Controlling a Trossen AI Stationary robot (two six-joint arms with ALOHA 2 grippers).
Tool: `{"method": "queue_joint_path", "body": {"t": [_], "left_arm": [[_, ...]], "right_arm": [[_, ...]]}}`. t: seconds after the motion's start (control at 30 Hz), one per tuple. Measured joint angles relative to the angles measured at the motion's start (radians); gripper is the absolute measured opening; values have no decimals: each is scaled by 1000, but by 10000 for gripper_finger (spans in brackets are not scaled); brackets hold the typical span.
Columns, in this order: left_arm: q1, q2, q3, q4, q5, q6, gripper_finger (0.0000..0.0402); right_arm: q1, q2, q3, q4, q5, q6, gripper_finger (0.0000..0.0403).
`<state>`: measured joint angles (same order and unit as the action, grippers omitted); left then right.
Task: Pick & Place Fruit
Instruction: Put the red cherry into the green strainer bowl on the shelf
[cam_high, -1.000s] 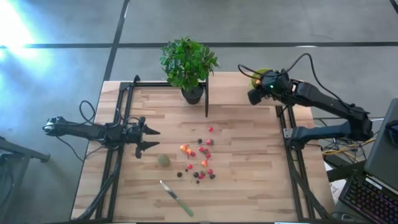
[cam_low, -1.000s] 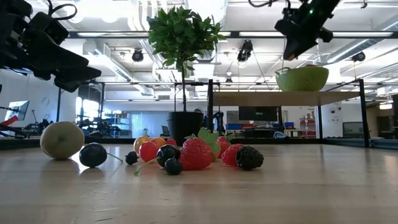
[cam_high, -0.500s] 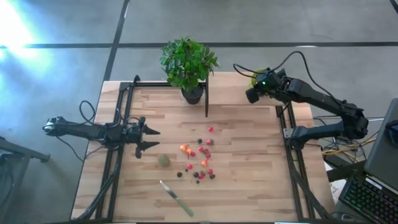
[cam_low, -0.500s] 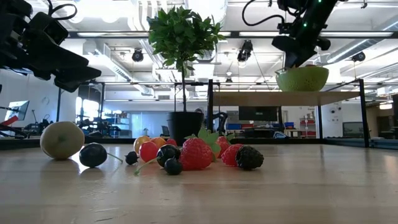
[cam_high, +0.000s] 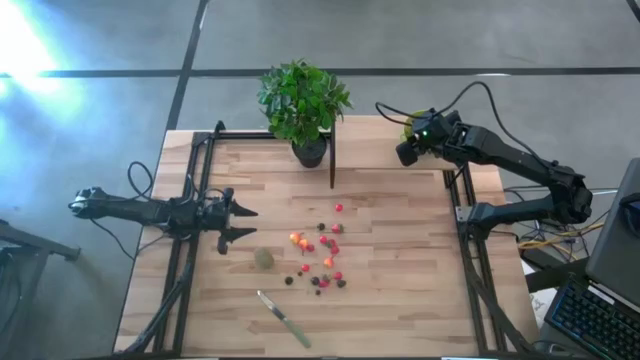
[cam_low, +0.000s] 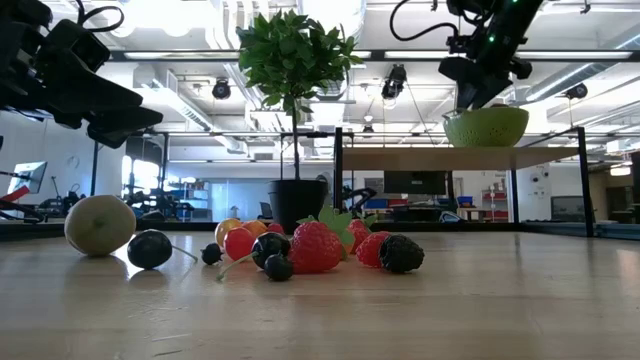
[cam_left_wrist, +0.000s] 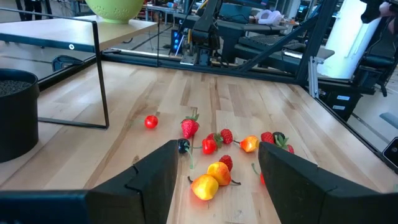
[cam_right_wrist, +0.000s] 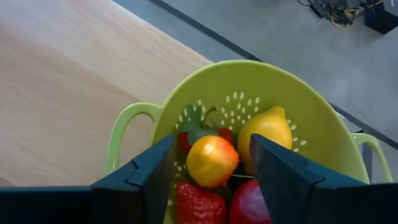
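A: Where is the right tool (cam_right_wrist: 208, 177) now?

B: Upper right of the overhead frame, above the green colander bowl (cam_right_wrist: 323, 124). In its wrist view the fingers stand apart, with an orange-red fruit (cam_right_wrist: 212, 160) showing between them; I cannot tell whether it rests in the bowl or is pinched.

A: What else is in the bowl?

B: A yellow lemon (cam_right_wrist: 266, 134), a strawberry (cam_right_wrist: 196, 205) and another red piece beside it. So some of the job looks done.

A: And the left tool (cam_high: 240, 223)?

B: Left of centre overhead, waiting above the surface (cam_high: 400, 310), fingers spread wide and holding nothing.

A: What is left?

B: Most of it, I judge. A scatter of small fruit (cam_high: 322, 258) lies at centre frame: red berries, dark berries, orange ones. The dull-green ball (cam_high: 263, 258) sits just left of them, and a lone red berry (cam_high: 339, 208) lies apart, higher up. A green-handled knife (cam_high: 285, 319) lies lower in the frame, a potted plant (cam_high: 303, 105) at the top
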<state>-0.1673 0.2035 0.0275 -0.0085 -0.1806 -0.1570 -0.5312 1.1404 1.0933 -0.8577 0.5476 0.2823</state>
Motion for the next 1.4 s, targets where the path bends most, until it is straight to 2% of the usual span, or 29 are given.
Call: {"method": "queue_joint_path", "body": {"t": [0.23, 0.53, 1.07, 1.4], "left_arm": [[0, 0, 0, 0, 0, 0, 229], [0, 0, 0, 0, 0, 0, 229], [0, 0, 0, 0, 0, 0, 229], [0, 0, 0, 0, 0, 0, 229]], "right_arm": [[21, -2, 59, 1, -27, -47, 224], [149, -2, 114, 16, -56, -48, 200], [456, 1, 99, 262, -59, -80, 156], [540, 0, 17, 450, -58, -115, 137]]}}
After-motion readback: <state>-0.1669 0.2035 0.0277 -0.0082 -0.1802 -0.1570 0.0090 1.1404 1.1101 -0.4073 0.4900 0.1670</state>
